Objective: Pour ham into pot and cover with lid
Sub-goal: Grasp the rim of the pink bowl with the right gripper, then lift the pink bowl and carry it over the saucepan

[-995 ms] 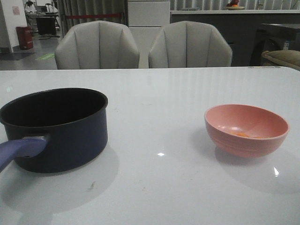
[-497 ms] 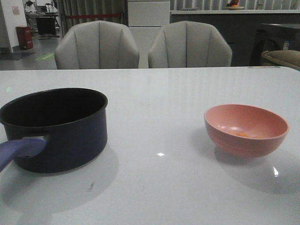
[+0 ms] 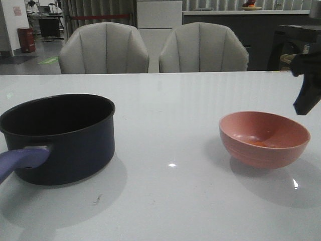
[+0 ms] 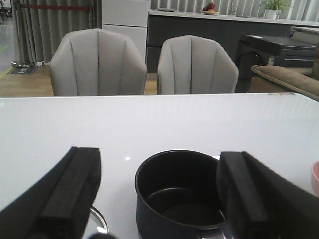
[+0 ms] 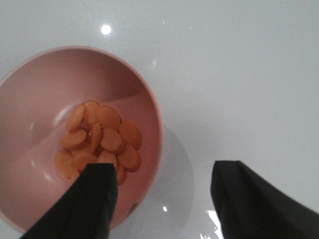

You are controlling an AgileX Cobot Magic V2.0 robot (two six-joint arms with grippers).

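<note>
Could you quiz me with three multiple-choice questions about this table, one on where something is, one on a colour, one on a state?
1. Where is the ham?
A. in the pot
B. in the pink bowl
C. on the table

2. What colour is the pot's handle?
A. red
B. blue-purple
C. white

3. How is the right gripper?
A. open, above the bowl's rim
B. shut on the bowl
C. holding a lid

Answers: 1 B, orange slices lie in the pink bowl; 2 B, it shows against the dark pot; 3 A, its fingers stand apart with nothing between them.
</note>
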